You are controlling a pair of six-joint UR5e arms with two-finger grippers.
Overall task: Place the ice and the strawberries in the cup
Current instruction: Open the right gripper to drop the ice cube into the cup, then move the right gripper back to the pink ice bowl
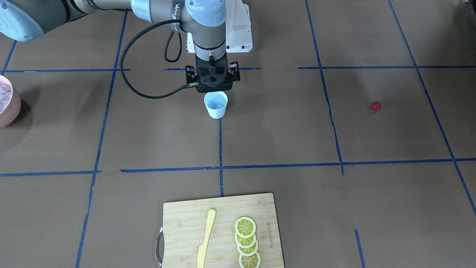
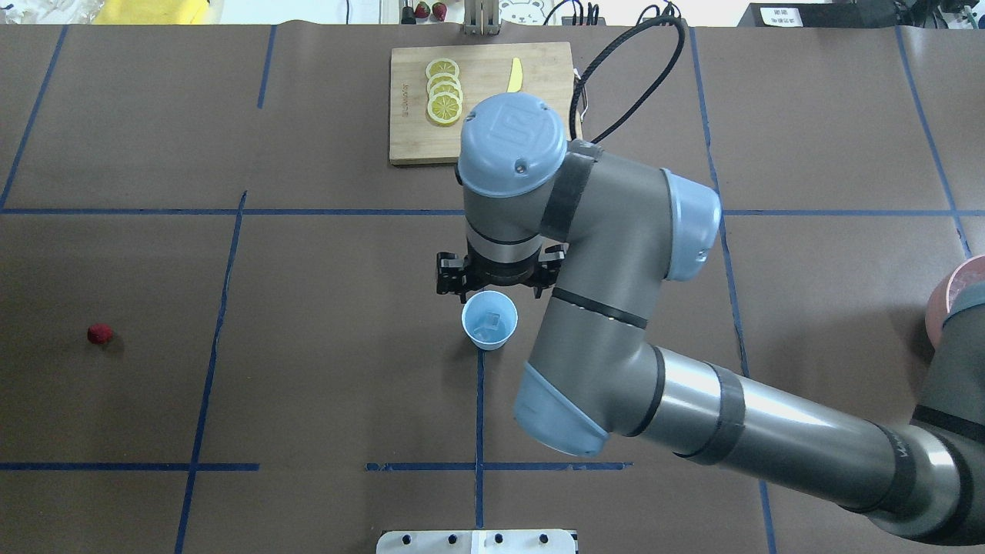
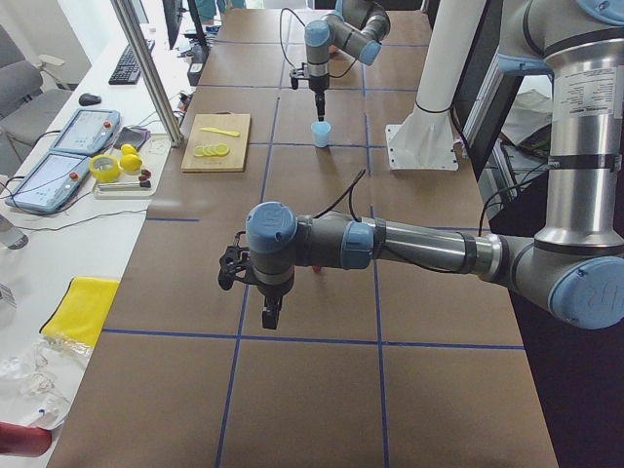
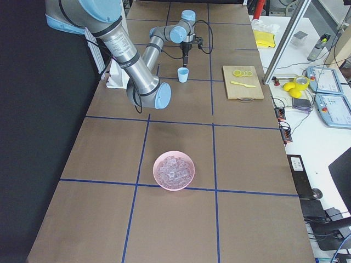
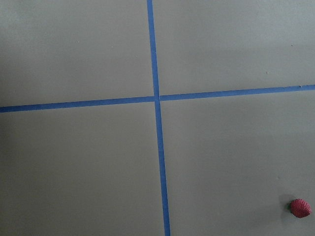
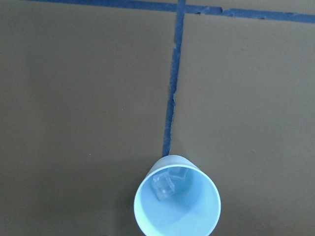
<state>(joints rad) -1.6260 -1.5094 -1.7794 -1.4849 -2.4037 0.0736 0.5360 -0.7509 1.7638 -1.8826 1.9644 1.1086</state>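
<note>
The pale blue cup (image 1: 216,106) stands upright mid-table and also shows in the overhead view (image 2: 489,322). Two ice cubes lie inside the cup (image 6: 177,201). More ice (image 4: 174,170) fills the pink bowl (image 4: 159,162) far to my right. My right gripper (image 1: 215,88) hangs just above the cup's rim; its fingers are open. The red strawberry (image 2: 99,333) lies alone on the table far left and shows in the left wrist view (image 5: 300,208). My left gripper (image 3: 270,314) hovers over the table; I cannot tell its state.
A wooden cutting board (image 1: 186,223) with lemon slices (image 1: 247,238) and a yellow knife (image 1: 205,238) lies at the far edge. The pink bowl (image 1: 7,111) sits at the table's right end. The white robot base (image 1: 240,33) is behind the cup.
</note>
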